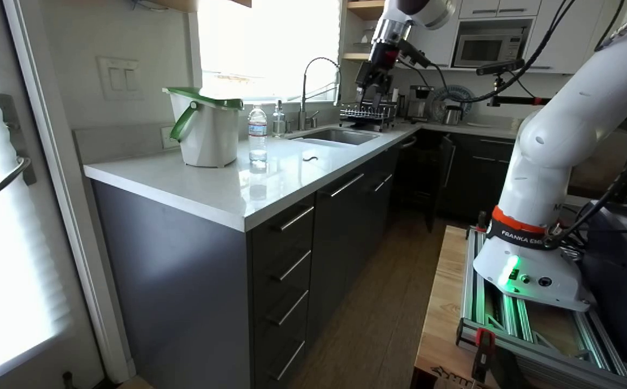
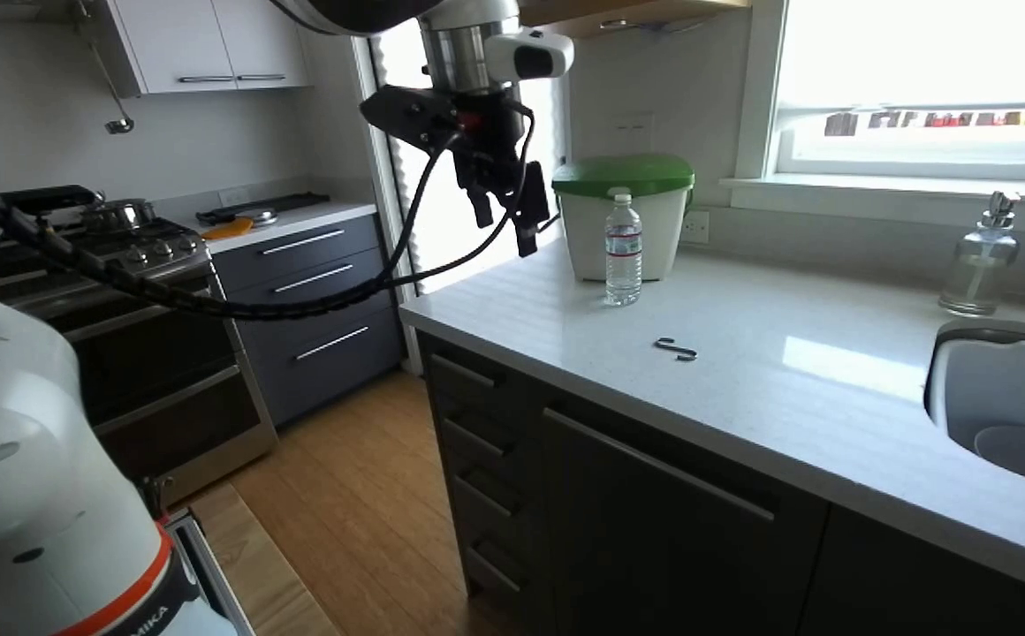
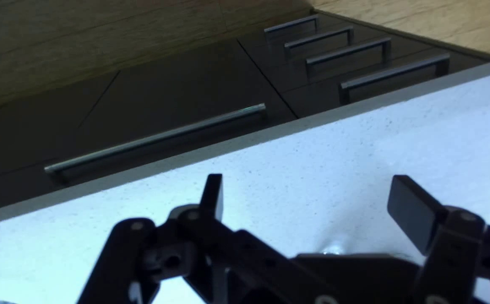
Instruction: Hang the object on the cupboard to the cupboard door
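One S-shaped metal hook [image 2: 676, 350] lies flat on the white counter [image 2: 742, 389], between its front and back edges, well apart from the end corner. Nearer that corner, a water bottle [image 2: 624, 252] stands upright just beside a bin [image 1: 211, 129] with a green lid [image 2: 623, 172], near the back edge. Above the counter hangs the gripper [image 3: 307, 190], its fingers [image 3: 412, 211] spread wide. Dark cupboard fronts [image 2: 671, 556] with bar handles [image 2: 654, 461] run below the front edge; a sink [image 2: 1016, 389] sits on the hook's side away from the end corner.
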### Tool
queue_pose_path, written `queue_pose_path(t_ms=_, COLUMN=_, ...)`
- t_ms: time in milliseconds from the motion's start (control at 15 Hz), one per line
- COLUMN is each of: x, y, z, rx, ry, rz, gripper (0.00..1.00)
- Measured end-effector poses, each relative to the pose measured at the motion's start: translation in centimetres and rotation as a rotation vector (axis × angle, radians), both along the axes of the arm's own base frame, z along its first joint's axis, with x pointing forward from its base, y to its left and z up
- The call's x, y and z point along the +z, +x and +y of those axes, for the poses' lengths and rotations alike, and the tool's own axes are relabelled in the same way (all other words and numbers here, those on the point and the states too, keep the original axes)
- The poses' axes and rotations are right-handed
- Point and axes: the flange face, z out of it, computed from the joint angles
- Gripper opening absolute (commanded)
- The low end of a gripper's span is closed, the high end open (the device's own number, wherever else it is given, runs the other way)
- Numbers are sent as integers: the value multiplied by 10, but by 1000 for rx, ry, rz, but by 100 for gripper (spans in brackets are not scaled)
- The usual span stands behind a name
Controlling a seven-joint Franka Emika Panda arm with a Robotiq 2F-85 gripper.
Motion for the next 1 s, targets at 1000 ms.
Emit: queue_pose_path(t_ms=1000, x=-84, y=110, z=-53, rx=-790, ry=5, rz=57, gripper=100)
